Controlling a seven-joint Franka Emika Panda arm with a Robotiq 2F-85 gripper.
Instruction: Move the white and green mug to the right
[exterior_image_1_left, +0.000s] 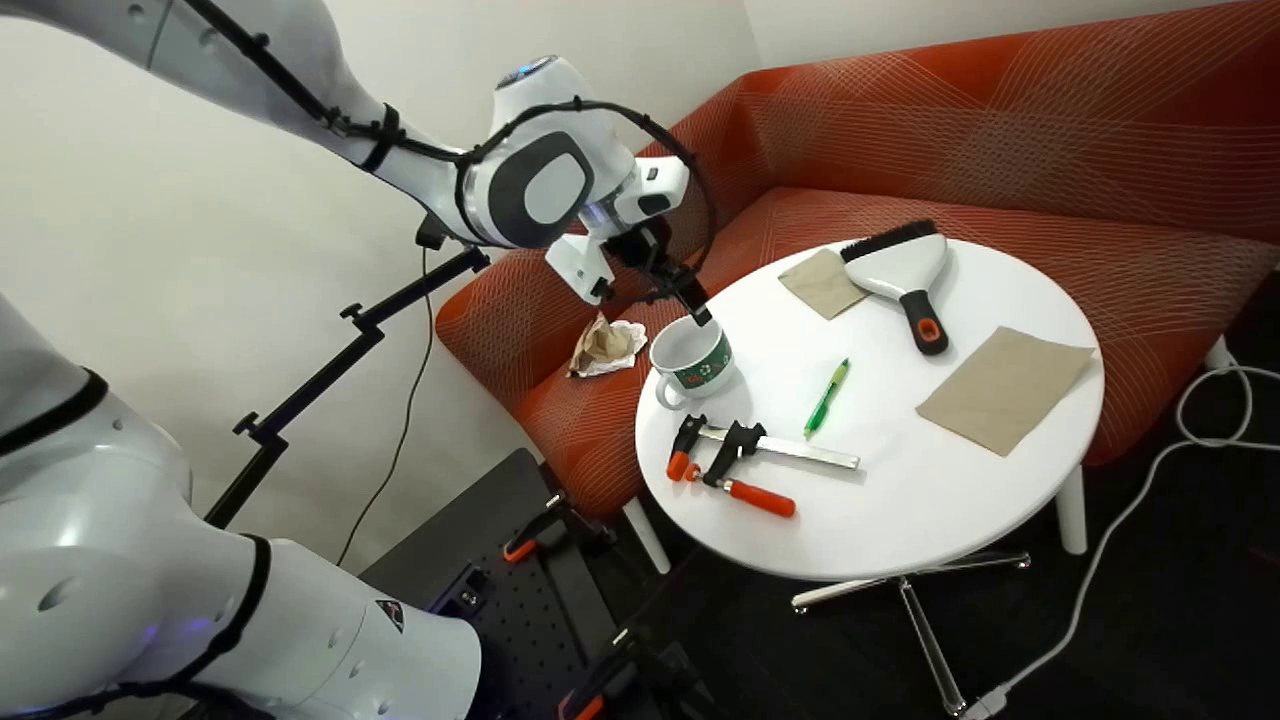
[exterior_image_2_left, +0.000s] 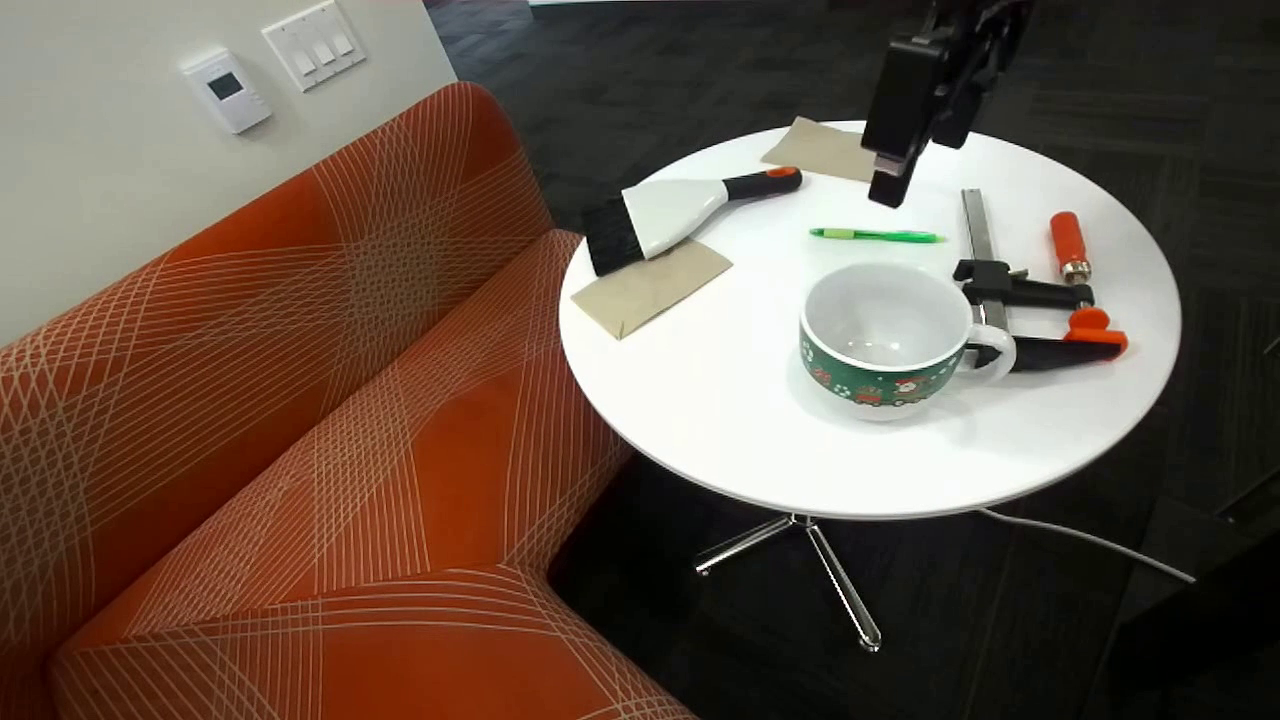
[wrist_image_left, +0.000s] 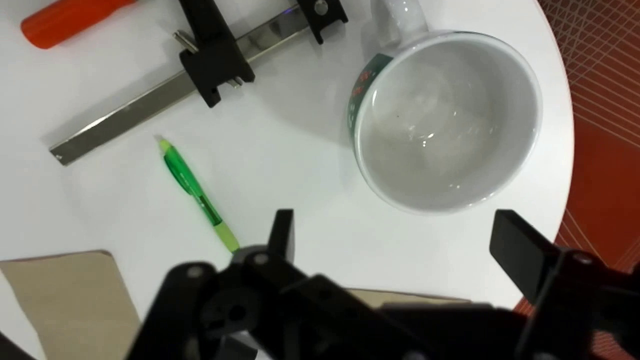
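The mug stands upright on the round white table (exterior_image_1_left: 880, 520). It is wide and squat, white inside, with a green patterned band outside; it shows in both exterior views (exterior_image_1_left: 708, 371) (exterior_image_2_left: 880, 388) and in the wrist view (wrist_image_left: 445, 130). Its handle points toward the clamp side. My gripper (wrist_image_left: 392, 225) is open and empty, with fingers spread wide. In the wrist view the mug lies just beyond the fingertips, not between them. In both exterior views the gripper (exterior_image_1_left: 655, 298) (exterior_image_2_left: 905, 165) hangs above the table near the mug, apparently not touching it.
A bar clamp (exterior_image_1_left: 808, 450) with a red handle lies close beside the mug's handle. A green pen (exterior_image_1_left: 826, 398), a white brush (exterior_image_1_left: 905, 268) and brown paper sheets (exterior_image_1_left: 1005, 390) lie on the table. A red sofa (exterior_image_1_left: 1000, 130) borders the table; crumpled paper (exterior_image_1_left: 607, 345) is on it.
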